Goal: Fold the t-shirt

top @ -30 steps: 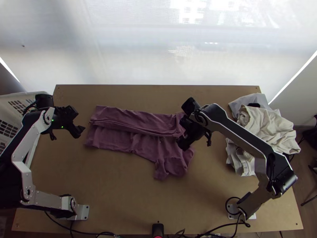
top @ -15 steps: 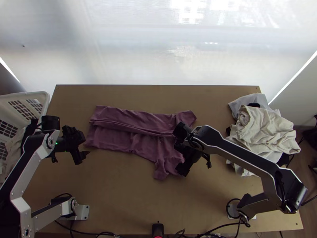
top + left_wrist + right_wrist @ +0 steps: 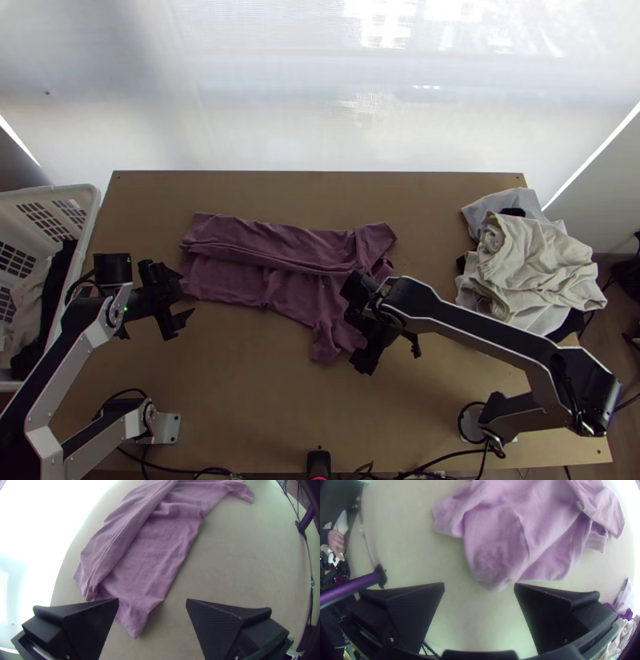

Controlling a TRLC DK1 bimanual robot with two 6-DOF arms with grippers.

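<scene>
Presumably, the left gripper [image 3: 152, 600] and right gripper [image 3: 479, 584] hold their fingers wide and empty to pinch an edge of the t-shirt [image 3: 292, 284] — it lies on the counter [image 3: 264, 384], stretched between them, one long side folded in, its ends near the fingers.

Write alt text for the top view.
A purple t-shirt lies on a wooden table, far side folded inward. The left pincer is open at the shirt's hem end, the right pincer by the near sleeve; a white basket stands left, pale cloths are heaped right.
</scene>
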